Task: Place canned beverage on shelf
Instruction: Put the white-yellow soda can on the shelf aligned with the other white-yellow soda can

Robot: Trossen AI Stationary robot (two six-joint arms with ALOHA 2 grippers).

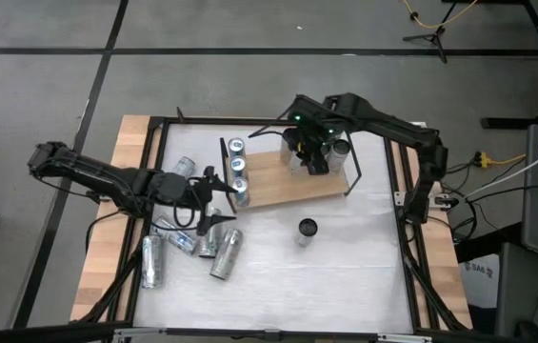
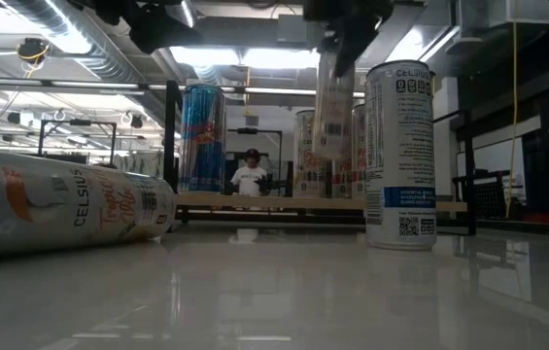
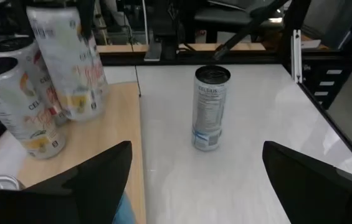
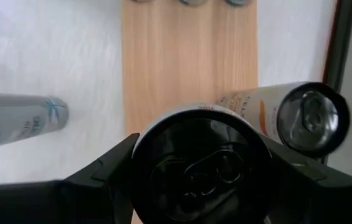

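Right wrist view looks straight down past the right gripper [image 4: 194, 180], whose fingers pinch a can [image 4: 194, 168] from either side, its dark top with the pull tab facing the camera and the shelf [image 4: 188, 68] directly beneath. Holding it by the flanks keeps the can upright, which I judge is what lets it be set down on its base rather than dropped. In the high view this gripper [image 1: 312, 151] hangs over the shelf's [image 1: 273, 183] right end, just beside a can already standing there [image 1: 341, 149], so the spot appears chosen to continue filling that end. At the shelf's left end a row of three cans [image 1: 238, 168] stands in line, leaving the middle of the board bare. The left gripper [image 1: 213, 198] waits just off the shelf's left end with its fingers spread wide and nothing between them, near several cans lying on the counter [image 1: 345, 267]. One more can [image 1: 307, 230] stands alone in front of the shelf. The held can [image 2: 333, 107] is slim, tall and silvery-white with orange and red print; in the low view its base looks well clear of the board.
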